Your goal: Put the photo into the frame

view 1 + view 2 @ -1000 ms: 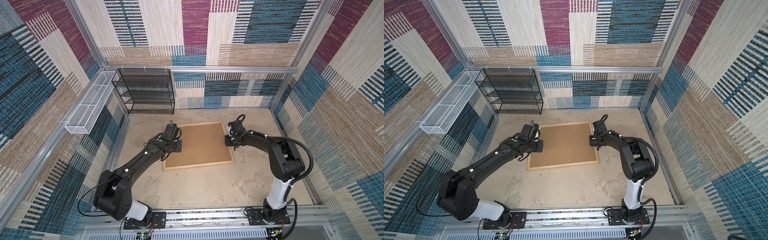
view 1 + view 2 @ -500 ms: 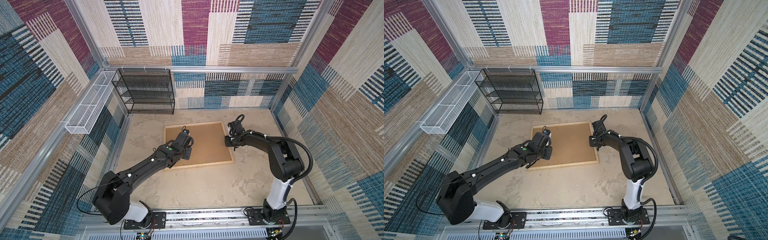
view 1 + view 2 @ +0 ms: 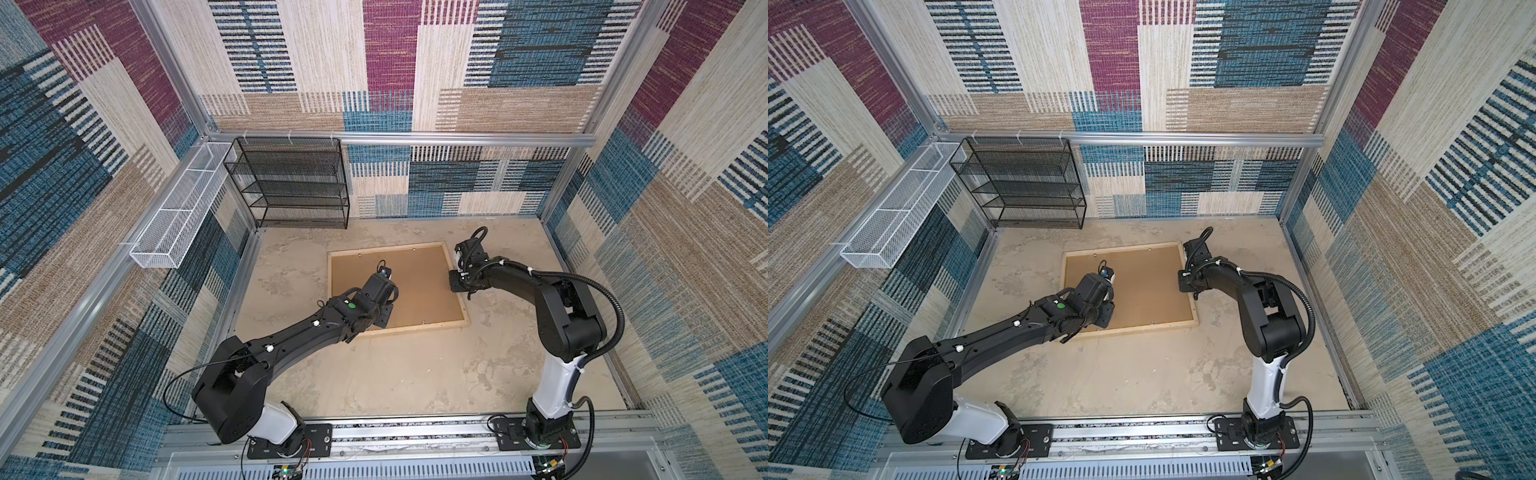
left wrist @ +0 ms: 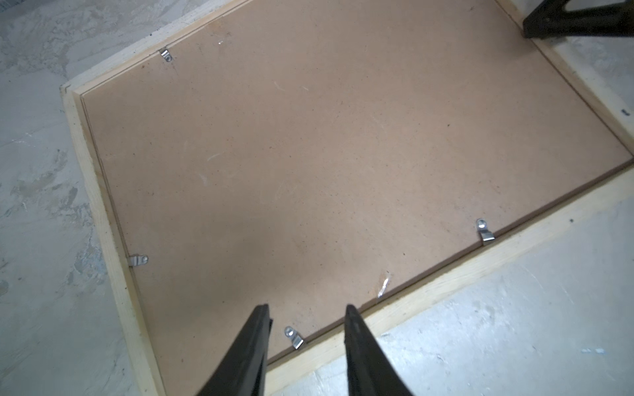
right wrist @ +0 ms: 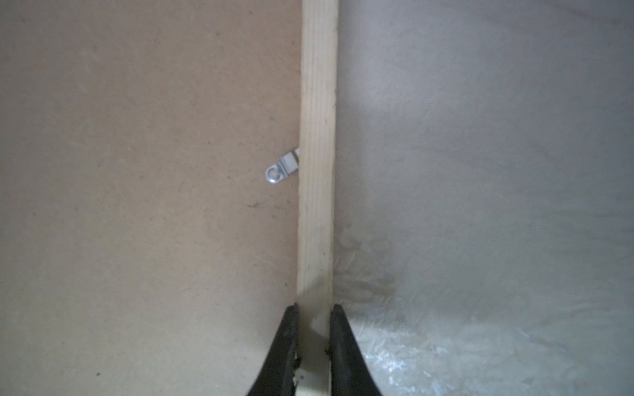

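Observation:
The frame [image 3: 415,329] [image 3: 1142,328] lies face down mid-table, pale wood bars around a brown backing board [image 3: 419,282] held by small metal clips. The photo is hidden. My left gripper [image 3: 382,318] [image 3: 1104,318] hangs over the frame's near bar. In the left wrist view it [image 4: 307,308] is open, its fingers either side of a clip [image 4: 294,337] without touching it. My right gripper [image 3: 455,286] [image 3: 1185,284] is at the frame's right bar. The right wrist view shows it [image 5: 315,308] shut on that bar [image 5: 317,171], near another clip [image 5: 281,169].
A black mesh shelf rack [image 3: 291,183] stands at the back left. A white wire basket [image 3: 178,208] hangs on the left wall. Patterned walls close in the beige table [image 3: 395,374] on three sides, and the arm bases sit on the front rail.
My left arm has swung from the frame's left bar across the backing board to its near bar. The right arm has stayed at the right bar.

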Controlling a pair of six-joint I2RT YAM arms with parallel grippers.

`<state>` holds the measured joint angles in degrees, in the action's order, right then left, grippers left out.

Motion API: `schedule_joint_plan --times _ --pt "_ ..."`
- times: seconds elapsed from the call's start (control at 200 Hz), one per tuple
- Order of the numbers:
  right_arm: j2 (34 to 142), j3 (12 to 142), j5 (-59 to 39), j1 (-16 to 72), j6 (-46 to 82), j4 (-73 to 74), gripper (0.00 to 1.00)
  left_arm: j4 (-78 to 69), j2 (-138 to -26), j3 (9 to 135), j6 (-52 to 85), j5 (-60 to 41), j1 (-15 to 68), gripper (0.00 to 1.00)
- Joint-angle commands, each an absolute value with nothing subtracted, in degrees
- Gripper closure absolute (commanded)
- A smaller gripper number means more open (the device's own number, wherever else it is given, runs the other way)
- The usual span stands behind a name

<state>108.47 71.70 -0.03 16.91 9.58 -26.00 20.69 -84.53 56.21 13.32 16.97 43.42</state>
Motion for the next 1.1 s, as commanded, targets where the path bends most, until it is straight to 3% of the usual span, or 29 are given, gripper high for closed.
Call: schedule_joint_plan --times 0.0,0.331,0.536,0.791,1.097 --pt "107.2 73.3 0.3 16.9 8.5 -26.6 1.0 16.7 -84.0 54.8 11.0 16.3 44.9 0.59" --pt "107.7 77.3 0.4 16.9 7.2 -31.2 1.0 6.5 -80.0 47.0 3.6 17.3 55.6 0.57" --pt "108.0 79.6 0.5 16.9 6.9 -34.2 1.0 0.9 -80.7 43.0 2.0 17.2 59.1 0.45" --pt "107.2 82.1 -0.5 16.9 6.8 -38.2 1.0 -4.0 -86.5 43.7 -2.4 29.1 65.9 0.46" --pt "106.3 82.4 -0.1 16.9 6.6 -39.4 1.0 -15.5 -102.7 48.6 -18.6 52.4 73.6 0.5"
